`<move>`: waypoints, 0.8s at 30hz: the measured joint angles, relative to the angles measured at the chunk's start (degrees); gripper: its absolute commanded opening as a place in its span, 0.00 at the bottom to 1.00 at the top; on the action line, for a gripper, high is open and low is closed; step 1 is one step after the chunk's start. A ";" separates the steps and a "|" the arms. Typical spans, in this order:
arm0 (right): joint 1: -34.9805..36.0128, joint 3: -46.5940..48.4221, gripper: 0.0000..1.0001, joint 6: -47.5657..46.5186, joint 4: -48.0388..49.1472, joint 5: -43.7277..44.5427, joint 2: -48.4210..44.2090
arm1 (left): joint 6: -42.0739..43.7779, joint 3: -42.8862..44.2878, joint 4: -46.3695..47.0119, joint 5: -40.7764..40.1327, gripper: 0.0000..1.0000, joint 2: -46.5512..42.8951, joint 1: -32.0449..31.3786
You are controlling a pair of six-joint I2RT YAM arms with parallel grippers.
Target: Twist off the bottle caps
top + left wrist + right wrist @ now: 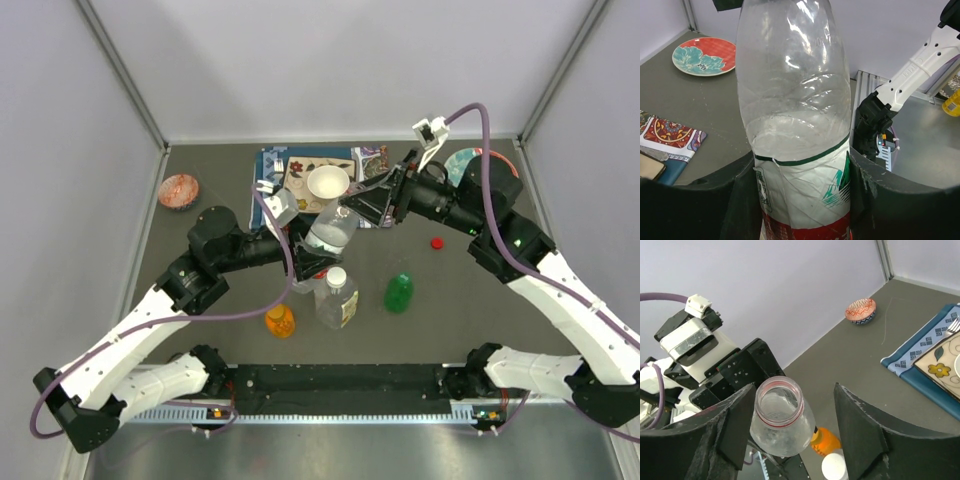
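From above, the left tool [312, 252] is clenched around the small clear bottle [330, 236] near the middle of the worktop [220, 330]. The bottle's neck points toward the right tool [358, 210] at about 1 o'clock. A red cap [437, 242] lies loose on the worktop at 3 o'clock from that bottle, well apart from it. At 6 o'clock stands the bigger clear bottle [337, 303] with its white cap [336, 275] on. The green bottle [399, 292] is at 4 o'clock and the orange bottle [280, 320] at 7 o'clock. I can see the orange one's cap is on, but I cannot make out the green one's cap clearly from here.

The left wrist view shows both dark fingers [737, 200] pressed against the bottle's labelled lower body, a firm grasp. A plate [704, 55] sits at 10 o'clock and a patterned cloth [670, 137] at 9 o'clock.

The right wrist view looks down on the bottle's bare, open mouth. The right tool is released, with its fingers [860, 435] standing on either side of the neck and clear of it. A small bowl [860, 310] sits far off at 1 o'clock.

My reading is that one cap of four is off, and white, green and orange are left.
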 measured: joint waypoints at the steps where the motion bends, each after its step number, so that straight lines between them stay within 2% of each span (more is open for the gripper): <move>1: 0.11 0.00 0.55 -0.11 0.07 -0.02 0.00 | 0.00 0.00 -0.20 -0.04 0.58 0.00 0.00; 2: 0.20 0.00 0.46 -0.28 0.07 -0.07 0.00 | -0.02 0.00 -0.42 -0.09 0.58 0.00 0.00; 5: 0.48 0.00 0.30 -0.50 0.15 -0.20 -0.04 | -0.04 0.13 -0.70 -0.39 0.58 0.61 0.00; 10: 0.52 0.00 0.18 -0.44 0.09 0.22 -0.31 | 0.02 0.70 -0.81 -0.15 0.60 1.60 -0.07; 11: 0.52 0.00 0.14 -0.50 0.11 0.26 -0.46 | 0.02 0.83 -0.81 -0.13 0.66 1.57 -0.07; 13: 0.52 0.00 0.13 -0.52 0.11 0.35 -0.85 | 0.09 1.05 -0.76 -0.22 0.75 1.57 -0.09; 14: 0.55 0.00 0.13 -0.55 -0.02 0.50 -1.11 | 0.17 1.20 -0.76 -0.42 0.96 1.57 -0.11; 15: 0.55 0.00 0.13 -0.74 -0.13 0.87 -1.33 | 0.20 1.42 -0.79 -0.61 0.99 1.57 -0.11; 21: 0.52 4.17 0.13 -4.94 -5.86 8.50 -1.62 | 0.70 4.31 -3.76 -6.14 0.99 -0.09 -0.11; 24: 0.52 9.33 0.02 -7.67 -9.44 16.24 -0.98 | 1.62 5.84 -5.20 -9.03 0.99 -2.43 -0.11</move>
